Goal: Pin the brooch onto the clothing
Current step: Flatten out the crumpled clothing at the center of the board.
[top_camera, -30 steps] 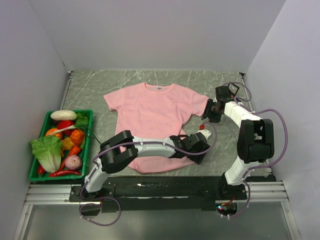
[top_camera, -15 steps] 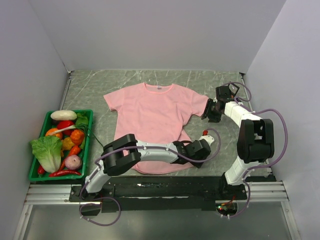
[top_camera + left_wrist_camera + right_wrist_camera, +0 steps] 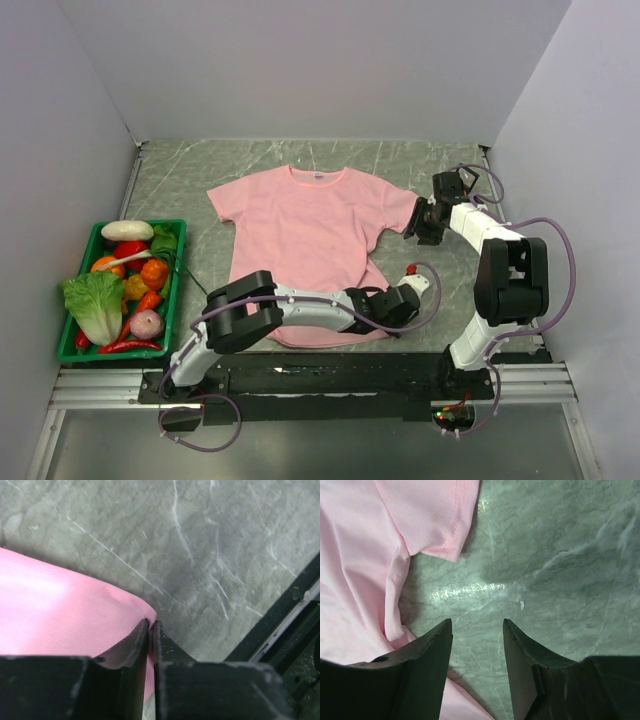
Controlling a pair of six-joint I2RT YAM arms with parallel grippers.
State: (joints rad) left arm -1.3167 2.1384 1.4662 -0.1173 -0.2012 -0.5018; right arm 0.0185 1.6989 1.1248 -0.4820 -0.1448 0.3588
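From above, we see the pink T-shirt (image 3: 300,240) spread flat in the middle of the grey marbled table (image 3: 200,170), collar toward the far side. A white neck label (image 3: 318,175) sits inside the collar, and any print on it is too small for us to read. The left gripper (image 3: 385,318) reaches across to the shirt's near right hem corner. The right gripper (image 3: 418,225) hangs just beside the right sleeve. A tiny red speck (image 3: 410,268) shows by the left wrist, and it is part of the robot, not the brooch. At the left edge stands a green tray (image 3: 181,290) of vegetables, with a lettuce (image 3: 95,305) at its near end.

On the left wrist view, we find the left gripper (image 3: 151,625) pinched almost closed on the corner of the T-shirt (image 3: 60,615), with pink cloth caught between the two jaws.

On the right wrist view, the right gripper (image 3: 476,630) stands about half open and holds nothing above bare table (image 3: 560,555). The T-shirt (image 3: 355,555) and its stitched sleeve (image 3: 437,520) lie to the left.
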